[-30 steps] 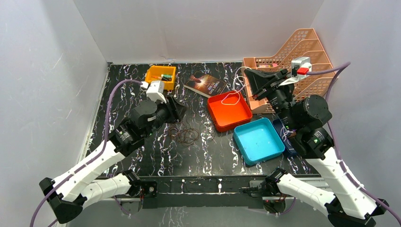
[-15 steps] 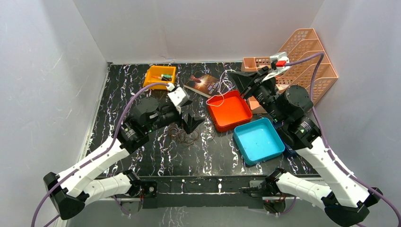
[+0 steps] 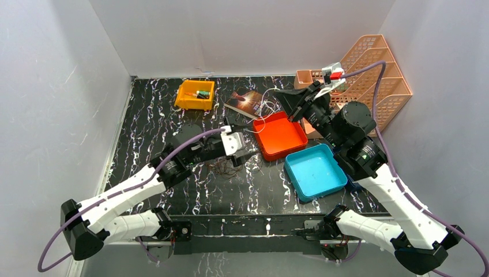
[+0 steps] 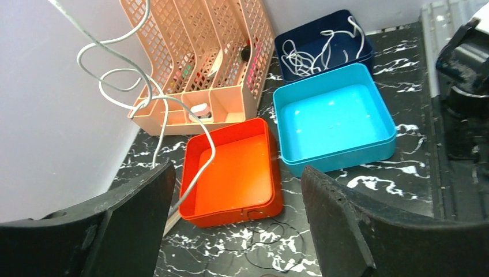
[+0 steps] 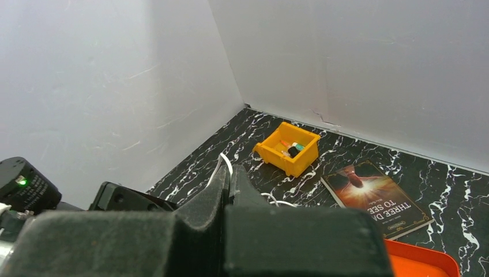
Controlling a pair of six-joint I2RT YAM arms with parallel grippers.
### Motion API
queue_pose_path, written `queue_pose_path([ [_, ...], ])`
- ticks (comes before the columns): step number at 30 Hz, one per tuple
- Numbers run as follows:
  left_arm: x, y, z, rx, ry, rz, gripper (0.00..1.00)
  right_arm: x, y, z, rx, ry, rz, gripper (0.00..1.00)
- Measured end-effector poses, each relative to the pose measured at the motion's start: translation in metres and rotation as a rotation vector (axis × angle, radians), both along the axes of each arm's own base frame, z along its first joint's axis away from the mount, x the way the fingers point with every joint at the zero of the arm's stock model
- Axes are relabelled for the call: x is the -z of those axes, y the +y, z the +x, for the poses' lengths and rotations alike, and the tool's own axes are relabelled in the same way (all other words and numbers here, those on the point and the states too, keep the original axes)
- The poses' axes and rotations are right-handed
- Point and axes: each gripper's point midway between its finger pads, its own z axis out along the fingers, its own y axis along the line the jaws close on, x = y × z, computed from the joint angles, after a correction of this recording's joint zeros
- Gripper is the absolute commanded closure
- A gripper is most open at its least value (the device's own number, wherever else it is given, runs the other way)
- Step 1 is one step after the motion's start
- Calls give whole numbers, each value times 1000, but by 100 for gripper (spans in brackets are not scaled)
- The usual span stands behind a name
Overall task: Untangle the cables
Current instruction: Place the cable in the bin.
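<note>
Top external: dark cords (image 3: pixel 226 168) on the bench (image 3: pixel 259 190) just near of the orange tray (image 4: pixel 230 209), by my spread left fingers (image 4: pixel 132 213). My right fingers (image 5: pixel 230 190) clamp the white cord (image 4: pixel 214 151). Featherlight, floppy; I'd pinch an outer loop.

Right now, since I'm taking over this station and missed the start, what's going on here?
Two robot arms are working on a cable tangle. The right gripper has its fingers shut on the white cable and holds it up in the air, so its loops dangle over the edge of the red tray. The left gripper hovers with its fingers open above the dark cables, which lie in a loose tangle on the table beside that tray.
</note>
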Motion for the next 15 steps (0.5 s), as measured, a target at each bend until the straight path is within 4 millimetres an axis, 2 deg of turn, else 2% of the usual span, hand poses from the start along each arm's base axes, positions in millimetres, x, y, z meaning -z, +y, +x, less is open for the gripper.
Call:
queue_pose_path([
  [4, 3, -6, 9, -21, -54, 16, 26, 0, 1, -2, -12, 3, 4, 100],
  [10, -4, -4, 19, -65, -117, 13, 35, 0, 3, -3, -25, 9, 10, 100],
  [13, -2, -4, 24, -83, -132, 28, 42, -1, 4, -4, -32, 11, 14, 100],
  [15, 2, -5, 27, -90, -136, 42, 50, -1, 5, -5, -37, 13, 17, 100],
])
